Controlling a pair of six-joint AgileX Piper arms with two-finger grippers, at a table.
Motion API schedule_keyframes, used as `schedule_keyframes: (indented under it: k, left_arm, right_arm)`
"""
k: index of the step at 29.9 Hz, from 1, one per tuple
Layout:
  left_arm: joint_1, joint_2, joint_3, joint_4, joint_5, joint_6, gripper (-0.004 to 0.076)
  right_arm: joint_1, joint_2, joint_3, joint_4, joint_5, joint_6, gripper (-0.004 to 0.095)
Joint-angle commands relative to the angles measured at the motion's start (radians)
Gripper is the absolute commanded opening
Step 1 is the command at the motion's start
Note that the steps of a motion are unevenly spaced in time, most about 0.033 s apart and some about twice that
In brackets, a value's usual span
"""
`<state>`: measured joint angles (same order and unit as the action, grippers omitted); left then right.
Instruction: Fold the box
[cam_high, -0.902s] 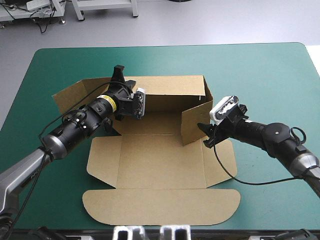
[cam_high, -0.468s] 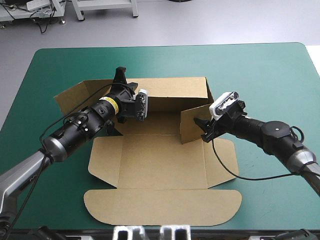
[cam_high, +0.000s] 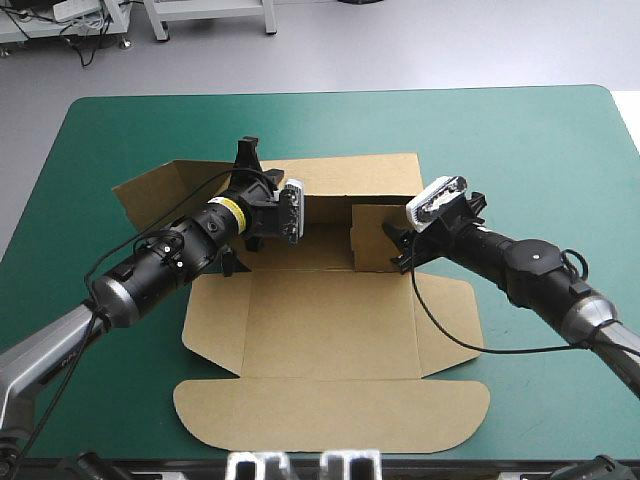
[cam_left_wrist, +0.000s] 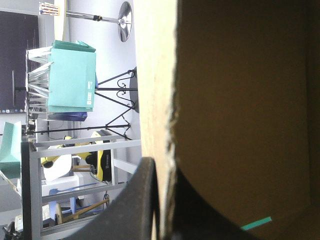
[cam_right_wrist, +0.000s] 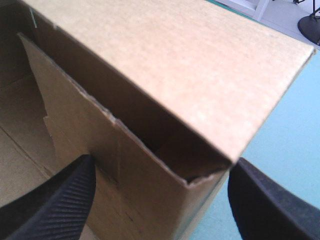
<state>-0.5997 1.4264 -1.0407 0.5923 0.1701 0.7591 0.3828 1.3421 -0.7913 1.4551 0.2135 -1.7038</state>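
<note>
- The box (cam_high: 330, 320) sits mid-table on the teal-green cover (cam_high: 520, 130). Its base is flat, the back wall (cam_high: 360, 180) is up, and the lid (cam_high: 330, 415) lies flat toward the near edge.
- The left gripper (cam_left_wrist: 162, 172) is clamped on the back wall's top edge, near that wall's left end. In the wrist view the board is sandwiched between the black fingers.
- The right gripper (cam_right_wrist: 162, 165) has its fingers spread wide, straddling the box's right rear corner. There the end flap (cam_high: 378, 240) stands turned inward off the back wall.
- We can't tell whether either finger is actually touching the flap.
- The right side panel (cam_high: 447, 325) lies flat on the cover. The left end flap (cam_high: 150, 185) is splayed outward.
- We read the step in hand as squaring the right end flap so the side panel can come up over it.
- To do it well:
  - Use the left clamp as the anchor. The back wall should stay vertical, and the sheet should not be dragged.
  - Push the flap with a finger's flat face, low and near its crease, not at the free corner. The board edge looks ragged and would likely buckle.
  - Stop with the flap in line with the base's right crease. Overswing would probably block the side panel.
  - Move slowly, since the sheet is light and could skate on the cover.
</note>
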Motion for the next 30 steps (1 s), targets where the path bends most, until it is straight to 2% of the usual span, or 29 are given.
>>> schedule_keyframes:
  k: [1,6,9,11,14,16,18,22,25,27,30]
  left_arm:
    - [-0.034,-0.003,-0.004,-0.05,0.005,-0.045,-0.0009]
    - [-0.033,-0.003,-0.022,-0.047,0.075,-0.158,-0.0009]
    - [-0.033,-0.003,-0.022,-0.049,0.083,-0.171,-0.0009]
    - [-0.033,-0.003,-0.022,-0.051,0.089,-0.171,-0.0009]
    - [-0.035,-0.004,-0.022,-0.058,0.106,-0.171,-0.0005]
    - [-0.045,-0.006,-0.022,-0.067,0.119,-0.171,0.002]
    - [-0.063,-0.008,-0.022,-0.088,0.116,-0.171,0.0079]
    - [-0.107,-0.009,-0.022,-0.094,0.114,-0.169,0.0242]
    - [-0.13,-0.015,-0.022,-0.108,0.114,-0.171,0.0391]
    - [-0.136,-0.025,-0.022,-0.144,0.11,-0.171,0.0435]
    - [-0.136,-0.051,-0.022,-0.223,0.086,-0.171,0.0442]
  right_arm:
    - [0.023,-0.003,-0.041,0.026,-0.031,0.043,0.0657]
    - [0.041,0.031,-0.041,0.024,-0.111,0.082,0.0554]
    - [0.041,0.036,-0.041,0.024,-0.113,0.121,0.0474]
    - [0.041,0.036,-0.041,0.024,-0.097,0.121,0.039]
    - [0.041,0.036,-0.041,0.019,-0.076,0.104,0.0208]
    - [0.041,0.036,-0.041,0.017,-0.073,0.095,0.0091]
    - [0.041,0.036,-0.043,0.015,-0.076,0.083,0.0003]
    - [0.041,0.036,-0.064,0.02,-0.09,0.087,-0.0018]
    - [0.041,0.036,-0.088,0.019,-0.145,0.091,-0.0018]
    - [0.041,0.038,-0.102,0.021,-0.192,0.091,-0.0019]
    - [0.04,0.04,-0.117,0.029,-0.265,0.091,-0.0018]
